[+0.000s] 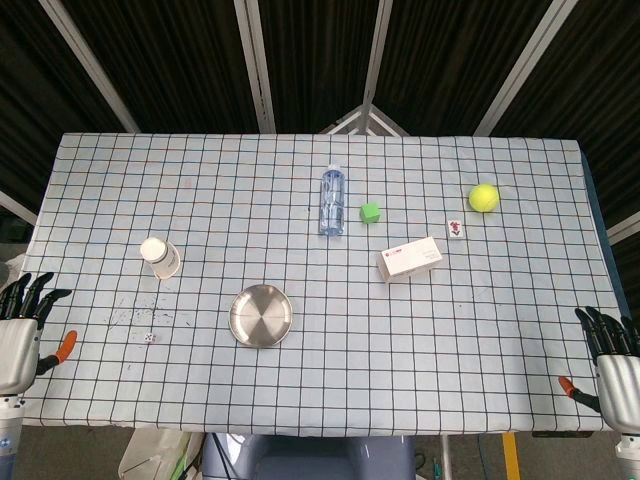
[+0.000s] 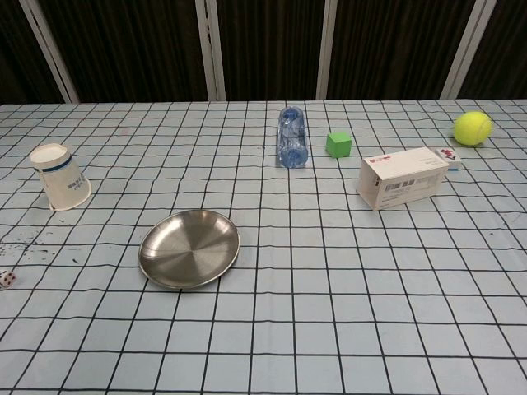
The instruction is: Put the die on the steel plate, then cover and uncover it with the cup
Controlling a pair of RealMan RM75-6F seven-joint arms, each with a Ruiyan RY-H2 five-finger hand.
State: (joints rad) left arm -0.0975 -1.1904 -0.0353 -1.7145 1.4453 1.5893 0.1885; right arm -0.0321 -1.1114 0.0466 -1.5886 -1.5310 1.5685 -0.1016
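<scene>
A small white die [image 1: 148, 338] [image 2: 6, 279] lies on the checked cloth near the front left. The round steel plate [image 1: 261, 315] [image 2: 188, 248] sits bare to its right, near the table's middle front. A white paper cup [image 1: 160, 257] [image 2: 59, 177] stands upside down behind the die. My left hand [image 1: 22, 325] hangs off the left table edge, fingers spread, holding nothing. My right hand [image 1: 612, 355] hangs off the front right corner, likewise spread and holding nothing. Neither hand shows in the chest view.
A clear water bottle [image 1: 332, 201] [image 2: 291, 137] lies at the centre back, a green cube [image 1: 370, 212] [image 2: 338, 144] beside it. A white carton [image 1: 410, 259] [image 2: 403, 177], a small tile [image 1: 455, 230] [image 2: 449, 154] and a yellow tennis ball [image 1: 484, 197] [image 2: 473, 128] occupy the right.
</scene>
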